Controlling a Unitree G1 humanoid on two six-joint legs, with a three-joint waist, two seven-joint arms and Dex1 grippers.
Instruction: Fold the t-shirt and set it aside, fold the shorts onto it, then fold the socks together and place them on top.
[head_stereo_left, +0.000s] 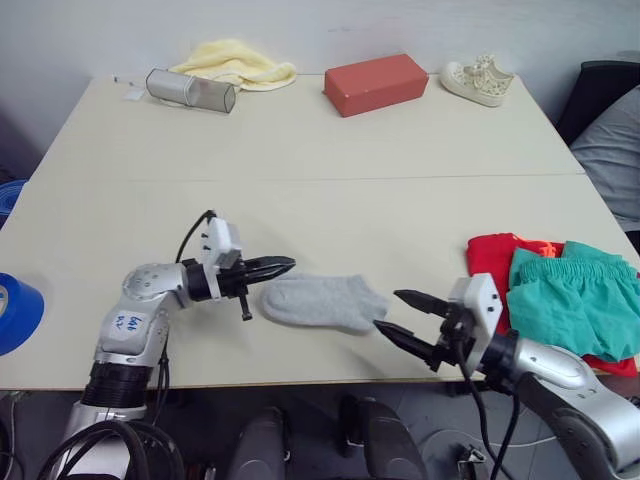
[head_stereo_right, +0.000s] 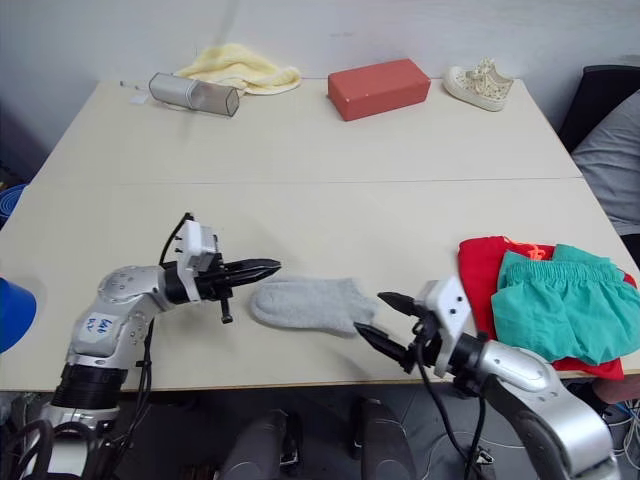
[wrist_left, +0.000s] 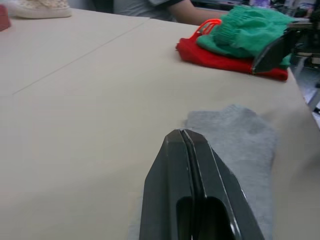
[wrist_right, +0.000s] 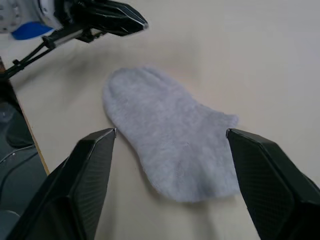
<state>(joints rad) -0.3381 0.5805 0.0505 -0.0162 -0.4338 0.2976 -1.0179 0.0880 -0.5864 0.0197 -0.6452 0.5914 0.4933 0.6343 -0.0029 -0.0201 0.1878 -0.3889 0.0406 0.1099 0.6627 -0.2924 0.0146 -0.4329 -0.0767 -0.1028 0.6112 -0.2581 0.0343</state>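
Note:
The grey socks (head_stereo_left: 322, 302) lie flat near the table's front edge, looking like one sock shape. My left gripper (head_stereo_left: 285, 266) is shut with nothing in it, its tip just above the socks' toe end. My right gripper (head_stereo_left: 402, 318) stands open just right of the socks' cuff end, fingers (wrist_right: 92, 172) spread either side of them and holding nothing. At the right edge the folded red t-shirt (head_stereo_left: 488, 257) lies under the folded teal shorts (head_stereo_left: 575, 300).
Along the far edge stand a see-through plastic container, a pale yellow cloth (head_stereo_left: 236, 60), a red box (head_stereo_left: 375, 83) and a cream shoe (head_stereo_left: 478, 80). A blue tape roll (head_stereo_left: 15, 312) sits at the left edge. A person's sleeve (head_stereo_left: 610, 150) shows at right.

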